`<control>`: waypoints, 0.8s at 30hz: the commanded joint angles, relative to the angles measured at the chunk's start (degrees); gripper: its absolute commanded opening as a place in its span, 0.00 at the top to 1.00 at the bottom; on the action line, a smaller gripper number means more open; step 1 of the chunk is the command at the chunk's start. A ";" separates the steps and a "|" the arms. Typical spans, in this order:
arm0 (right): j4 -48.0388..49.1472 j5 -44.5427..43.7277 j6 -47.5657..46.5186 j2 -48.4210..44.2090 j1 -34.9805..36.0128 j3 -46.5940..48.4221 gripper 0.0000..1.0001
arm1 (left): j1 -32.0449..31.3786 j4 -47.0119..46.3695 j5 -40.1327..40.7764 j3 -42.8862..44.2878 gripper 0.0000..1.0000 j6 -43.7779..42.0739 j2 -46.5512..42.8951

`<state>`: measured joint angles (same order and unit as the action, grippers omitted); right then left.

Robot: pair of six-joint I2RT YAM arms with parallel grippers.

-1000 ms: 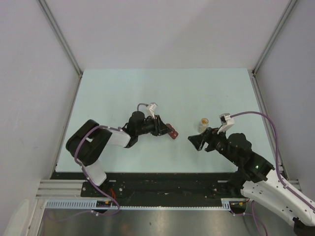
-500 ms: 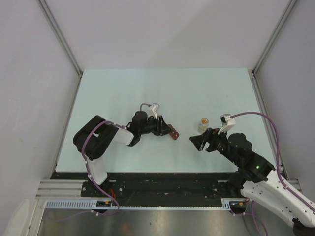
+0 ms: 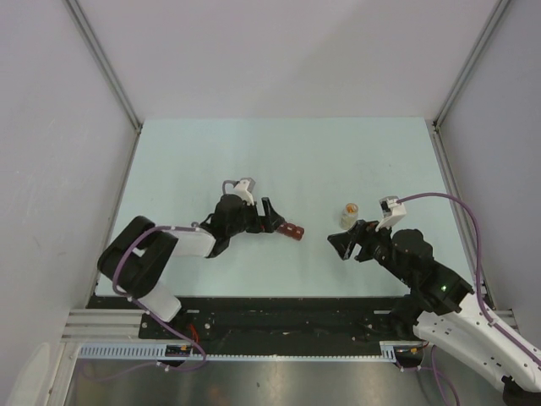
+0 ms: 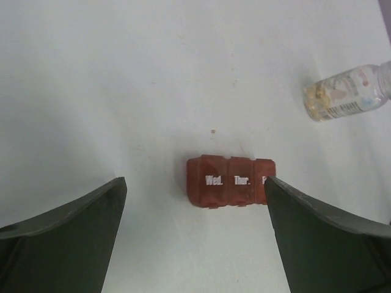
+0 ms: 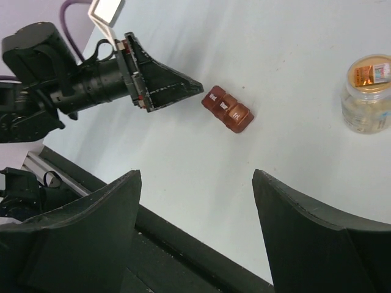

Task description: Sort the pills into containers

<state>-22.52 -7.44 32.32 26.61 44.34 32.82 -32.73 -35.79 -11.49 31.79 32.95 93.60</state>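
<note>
The pale green table (image 3: 279, 152) is carrying the whole scene. The left arm (image 3: 161, 245) is reaching inward from the near left corner. The right arm (image 3: 431, 283) is reaching inward from the near right.

The left gripper (image 3: 273, 216) is sitting low over the table with its fingers (image 4: 67, 238) spread wide apart and holding nothing. The right gripper (image 3: 340, 245) is hovering well apart from it, also with its jaws parted and empty, and is pointing toward the middle of the table.

The clear round bottle (image 3: 348, 213) is standing upright just beyond the right gripper, with pale tan contents showing through its wall.

The dark red pill box (image 4: 229, 181) is lying flat on the table with its lids closed, directly ahead of the left gripper. In the left wrist view one end is passing behind the right-hand fingertip, and whether they are touching cannot be told.

A tiny tan speck (image 4: 212, 130) is lying on the table just beyond the box and is too small to identify.
</note>
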 commanded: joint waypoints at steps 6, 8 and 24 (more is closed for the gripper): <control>-4.63 -12.23 -0.85 1.34 -0.39 6.90 0.22 | 0.39 27.92 16.75 1.87 0.00 -2.45 -20.88; -5.77 -14.79 -1.55 1.77 -0.48 8.22 0.22 | 0.39 31.91 18.51 2.40 0.00 -1.93 -24.24; -16.32 -23.93 -2.08 2.57 -1.36 16.66 0.00 | 0.39 55.54 21.41 2.39 0.00 -4.73 -60.55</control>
<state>-36.47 -27.22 29.87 30.26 43.31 46.98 -32.69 10.37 7.57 31.66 30.39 36.91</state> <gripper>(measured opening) 0.994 0.996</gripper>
